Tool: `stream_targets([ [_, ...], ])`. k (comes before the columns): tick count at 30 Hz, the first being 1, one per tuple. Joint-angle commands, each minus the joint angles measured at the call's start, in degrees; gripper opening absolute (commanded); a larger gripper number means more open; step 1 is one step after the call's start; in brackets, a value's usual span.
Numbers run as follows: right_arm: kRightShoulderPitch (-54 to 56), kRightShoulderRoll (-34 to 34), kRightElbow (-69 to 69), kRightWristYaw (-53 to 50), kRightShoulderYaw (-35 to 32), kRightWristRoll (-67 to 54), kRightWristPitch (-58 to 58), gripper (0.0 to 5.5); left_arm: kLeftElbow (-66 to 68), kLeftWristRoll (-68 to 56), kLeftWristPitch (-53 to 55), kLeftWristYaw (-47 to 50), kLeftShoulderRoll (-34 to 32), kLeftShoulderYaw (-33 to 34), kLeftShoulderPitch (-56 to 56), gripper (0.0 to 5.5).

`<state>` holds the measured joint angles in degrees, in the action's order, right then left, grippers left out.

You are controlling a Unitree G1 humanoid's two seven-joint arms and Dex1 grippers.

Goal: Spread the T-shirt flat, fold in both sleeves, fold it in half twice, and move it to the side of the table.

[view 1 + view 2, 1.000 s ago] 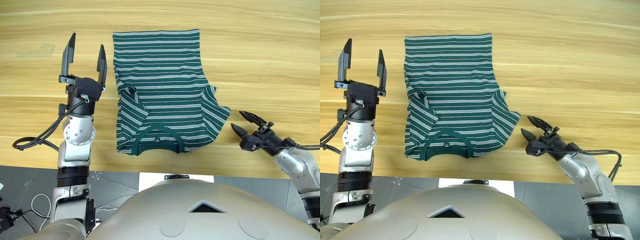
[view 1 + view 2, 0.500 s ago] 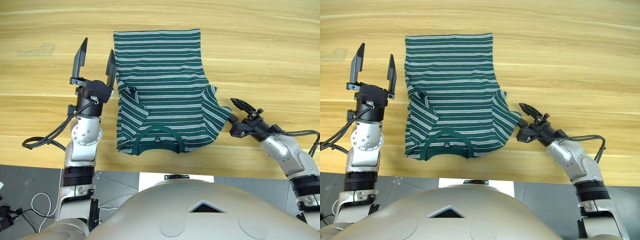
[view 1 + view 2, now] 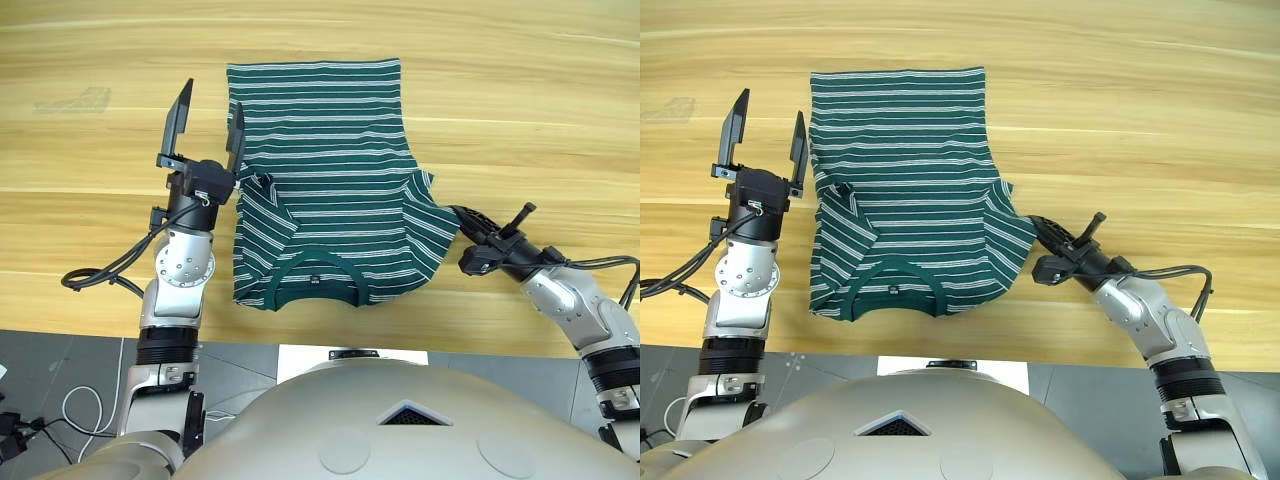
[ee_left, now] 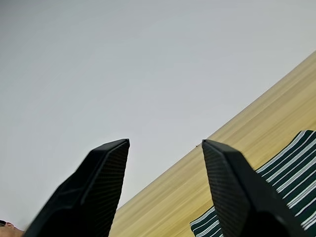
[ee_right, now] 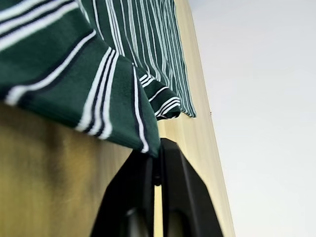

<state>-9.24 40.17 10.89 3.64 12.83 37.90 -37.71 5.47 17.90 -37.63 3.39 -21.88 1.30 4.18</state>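
left gripper (image 3: 211,112): we see it at centre-left of the head view, upright, with its two fingers spread wide apart and nothing between them. Its inner finger stands right at the shirt's left edge.
T-shirt (image 3: 325,180): we find it in the middle of the frame, lying flat on the table. Its long axis runs from the top of the frame to the bottom, with the hem at the top and the collar at the bottom. The left sleeve is folded in over the body.
right sleeve (image 3: 432,222): it juts out from the shirt towards the lower right.
right gripper (image 3: 465,214): at the sleeve's tip, we see its fingers drawn together with the sleeve's hem pinched at their tips.
table (image 3: 530,90): we see pale wood grain running across the frame.
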Motion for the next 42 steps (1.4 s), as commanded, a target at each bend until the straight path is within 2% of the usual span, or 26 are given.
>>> stream_targets([
  [1, -0.18, -0.06, 3.32, 0.67, 1.70, 1.46, 1.60, 0.04, 1.05, 0.09, -0.44, -0.04, 0.51, -0.21, 0.84, 2.76],
  [7, -0.27, -0.06, 2.49, 0.26, 2.31, 0.84, 1.16, 0.04, 1.94, 0.06, -1.08, -0.18, 1.25, -0.68, 0.88, 2.76],
  [15, -2.68, -1.73, -6.59, -0.19, 0.39, -5.70, -2.07, 0.04, 3.97, -0.05, -1.62, -0.55, 0.63, -0.47, 0.15, 2.76],
  [23, 0.61, -4.49, -6.04, 1.74, 3.52, -5.20, -2.92, 0.04, 7.59, 0.55, -2.67, 0.26, 2.01, -1.60, -0.33, 2.76],
  [32, 7.58, -10.04, 1.96, 2.32, 11.04, -1.08, -4.31, 0.04, 12.95, 1.58, -4.27, 1.33, 4.10, -4.08, -2.98, 2.76],
  [41, 10.51, -9.92, 7.99, 0.60, 12.50, 1.11, -4.63, 0.04, 15.16, 1.82, -5.55, 1.56, 4.29, -5.23, -4.15, 2.76],
  [42, 10.74, -9.55, 8.27, 0.46, 12.57, 1.40, -4.75, 0.29, 15.28, 1.80, -5.60, 1.51, 4.21, -5.26, -4.25, 2.76],
])
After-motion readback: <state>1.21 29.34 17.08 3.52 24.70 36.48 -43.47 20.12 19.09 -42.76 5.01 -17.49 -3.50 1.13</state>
